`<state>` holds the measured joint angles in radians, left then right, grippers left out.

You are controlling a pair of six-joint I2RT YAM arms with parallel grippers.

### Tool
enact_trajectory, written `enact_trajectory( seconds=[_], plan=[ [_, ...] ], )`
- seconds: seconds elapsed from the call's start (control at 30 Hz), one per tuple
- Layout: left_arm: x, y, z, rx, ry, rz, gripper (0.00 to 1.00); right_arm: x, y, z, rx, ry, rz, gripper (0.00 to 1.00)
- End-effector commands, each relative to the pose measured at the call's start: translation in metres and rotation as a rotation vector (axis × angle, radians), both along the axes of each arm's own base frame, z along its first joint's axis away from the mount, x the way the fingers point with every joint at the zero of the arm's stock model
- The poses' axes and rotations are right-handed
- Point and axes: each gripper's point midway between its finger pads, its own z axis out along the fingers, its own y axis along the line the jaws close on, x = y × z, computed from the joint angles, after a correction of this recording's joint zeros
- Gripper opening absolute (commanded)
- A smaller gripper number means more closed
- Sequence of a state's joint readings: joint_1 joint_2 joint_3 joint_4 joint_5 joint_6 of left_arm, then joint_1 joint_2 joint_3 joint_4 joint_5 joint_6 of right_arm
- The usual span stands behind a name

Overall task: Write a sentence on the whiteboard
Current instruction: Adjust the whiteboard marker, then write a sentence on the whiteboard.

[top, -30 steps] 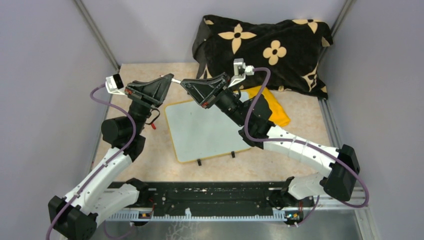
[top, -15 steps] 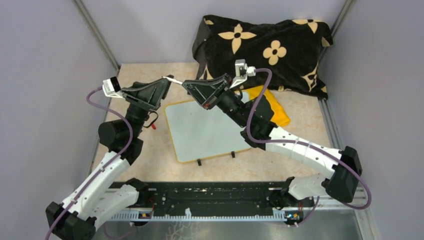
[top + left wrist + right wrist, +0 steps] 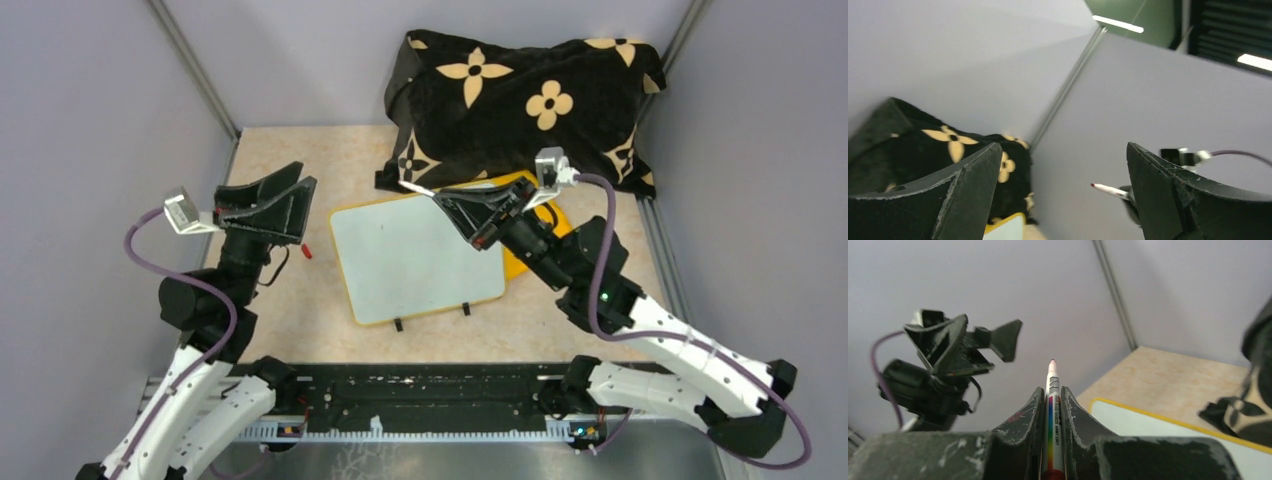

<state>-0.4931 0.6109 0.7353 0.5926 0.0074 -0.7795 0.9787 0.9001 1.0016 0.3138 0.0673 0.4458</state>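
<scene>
The whiteboard [image 3: 415,255] lies flat mid-table, its yellow rim and two black clip feet toward me; its face looks plain white and the sentence is not in view. My right gripper [image 3: 440,198] hovers over the board's far right corner, shut on a white marker [image 3: 418,189] whose red tip points left. In the right wrist view the marker [image 3: 1052,372] stands between that gripper's [image 3: 1052,390] closed fingers, with the board [image 3: 1168,432] below. My left gripper [image 3: 307,174] hangs left of the board, open and holding nothing. Its wrist view shows the wide gap of the gripper [image 3: 1063,145] and the marker [image 3: 1108,190] beyond.
A black cloth with tan flowers [image 3: 520,90] is heaped at the back. A folded yellow cloth [image 3: 548,212] lies under my right arm beside the board. A small red piece [image 3: 306,251] rests on the table left of the board. Grey walls close both sides.
My left gripper opened, let go of the marker's end and drew back to the left. My right arm carried the marker to the right, over the board's far right corner.
</scene>
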Motion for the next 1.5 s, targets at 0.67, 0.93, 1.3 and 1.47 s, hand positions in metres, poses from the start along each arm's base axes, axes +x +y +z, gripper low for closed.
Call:
enact_trajectory(
  seconds=[0.67,0.93,1.3,1.47],
  plan=[
    [0.045,0.057,-0.193,0.706,0.502,0.472,0.99,0.005,-0.094,-0.134,-0.486,0.105,-0.313,0.00],
    [0.044,0.055,-0.223,0.737,0.540,0.451,0.99,0.010,-0.092,-0.134,-0.474,0.147,-0.330,0.00],
    [0.042,0.037,-0.226,0.752,0.485,0.364,0.99,0.029,-0.094,-0.142,-0.520,0.190,-0.428,0.00],
    [0.044,0.033,-0.239,0.752,0.555,0.333,0.99,0.040,-0.109,-0.146,-0.474,0.270,-0.543,0.00]
  ],
)
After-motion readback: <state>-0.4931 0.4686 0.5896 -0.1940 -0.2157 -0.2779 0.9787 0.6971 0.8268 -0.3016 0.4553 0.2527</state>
